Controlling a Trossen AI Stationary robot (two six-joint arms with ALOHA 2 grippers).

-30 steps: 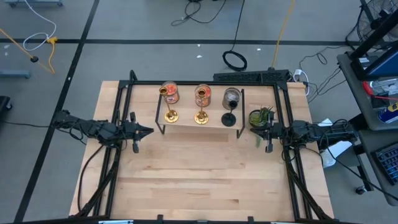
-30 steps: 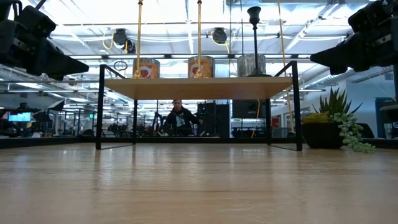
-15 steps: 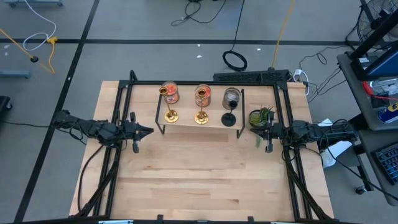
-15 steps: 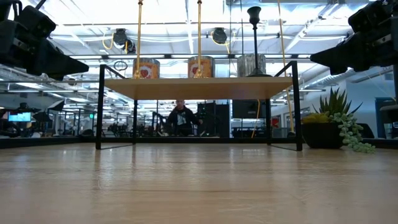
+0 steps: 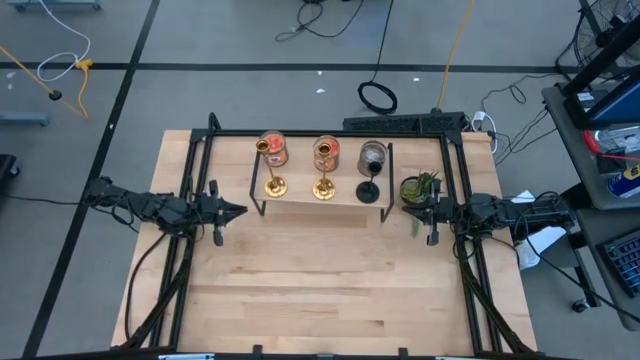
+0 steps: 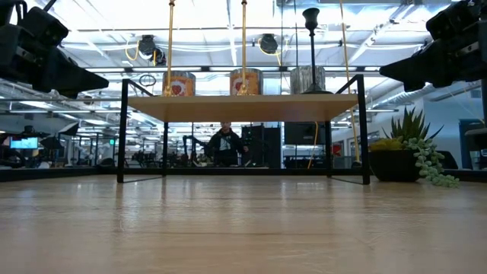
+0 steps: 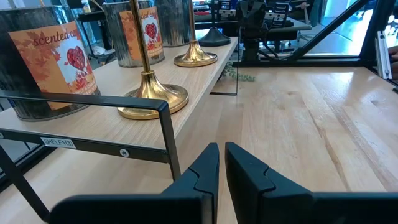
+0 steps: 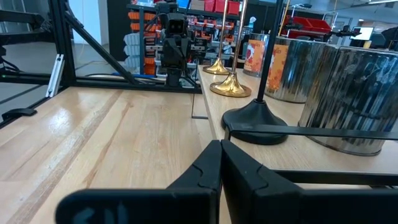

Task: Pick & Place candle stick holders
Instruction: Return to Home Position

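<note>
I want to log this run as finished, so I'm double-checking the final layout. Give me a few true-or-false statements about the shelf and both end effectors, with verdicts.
1. All three candle stick holders stand upright on the shelf. True.
2. The black holder stands between the two gold holders. False: it is at the row's end, on the potted plant's side.
3. The left end effector grips a gold holder. False: it is shut on nothing, beside the shelf.
4. Three jar candles share the shelf. True.
5. The potted plant sits on the shelf. False: it stands on the table, near the right end effector.
</note>
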